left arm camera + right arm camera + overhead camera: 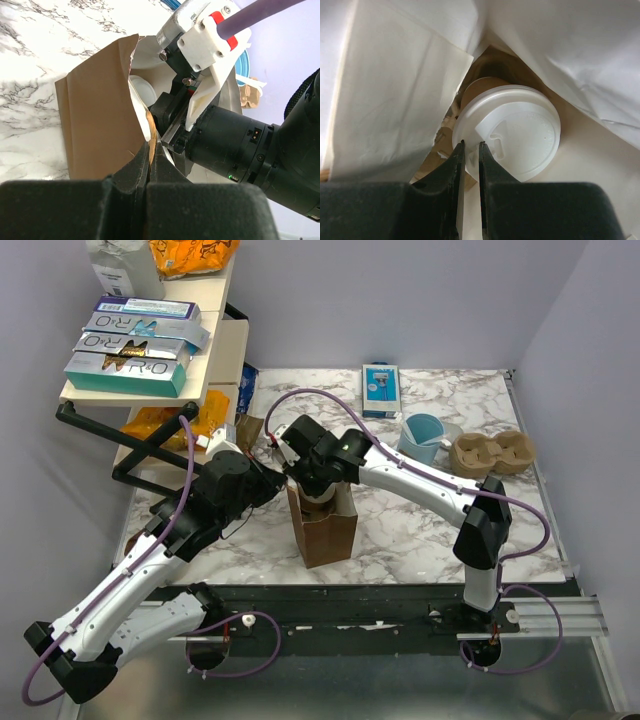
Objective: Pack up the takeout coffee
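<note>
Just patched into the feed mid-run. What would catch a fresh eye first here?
The brown paper bag standing at mid-table, with both arms crowded onto it. The right tool is down inside the bag, pinching the rim of the white lid on the tan cup, while the left tool is clamped on the bag's top edge. At the far right, a blue mug and a pulp carrier sit apart.

I operate in a robotics test cell, not a real café. Indicators: plain lavender partition walls enclosing a marble-pattern tabletop, an aluminium rail along its near edge, and a wooden shelf stocked with boxed goods.
</note>
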Controlling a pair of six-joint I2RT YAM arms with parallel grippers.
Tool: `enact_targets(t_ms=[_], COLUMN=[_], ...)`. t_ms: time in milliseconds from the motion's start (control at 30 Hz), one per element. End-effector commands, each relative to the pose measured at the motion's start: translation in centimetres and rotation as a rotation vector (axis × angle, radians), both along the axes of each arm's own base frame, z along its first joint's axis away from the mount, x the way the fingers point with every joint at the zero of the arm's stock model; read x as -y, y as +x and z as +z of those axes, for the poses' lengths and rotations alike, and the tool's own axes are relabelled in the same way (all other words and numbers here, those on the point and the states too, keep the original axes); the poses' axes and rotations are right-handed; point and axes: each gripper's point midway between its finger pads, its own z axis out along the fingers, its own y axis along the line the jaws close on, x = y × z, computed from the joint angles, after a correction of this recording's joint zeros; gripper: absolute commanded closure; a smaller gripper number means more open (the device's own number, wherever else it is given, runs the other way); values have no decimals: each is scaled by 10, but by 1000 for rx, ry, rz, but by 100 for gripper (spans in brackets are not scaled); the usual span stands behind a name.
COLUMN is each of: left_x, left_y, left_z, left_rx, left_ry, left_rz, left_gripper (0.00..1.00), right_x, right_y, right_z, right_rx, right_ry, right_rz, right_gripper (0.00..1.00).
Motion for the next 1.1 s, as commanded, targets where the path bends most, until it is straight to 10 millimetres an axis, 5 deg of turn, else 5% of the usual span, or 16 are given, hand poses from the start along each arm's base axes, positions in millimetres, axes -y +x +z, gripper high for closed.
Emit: enact_targets(t_ms=[0, 733, 1067], left_x=[6, 7, 7], left_y=[-1, -3, -2], left_z=[-2, -4, -5], left_rx=[-4, -12, -18], left_ry=[8, 12, 18], left_rz=[-33, -35, -31], left_gripper=[100, 100, 100], right_x=[17, 15, 9], right_y=[-16, -13, -6], right_z=[-35, -30, -5], right_rx=[-94, -86, -30], right_ry=[-132, -114, -44], right_rz=[10, -16, -38], right_gripper=[98, 60, 50])
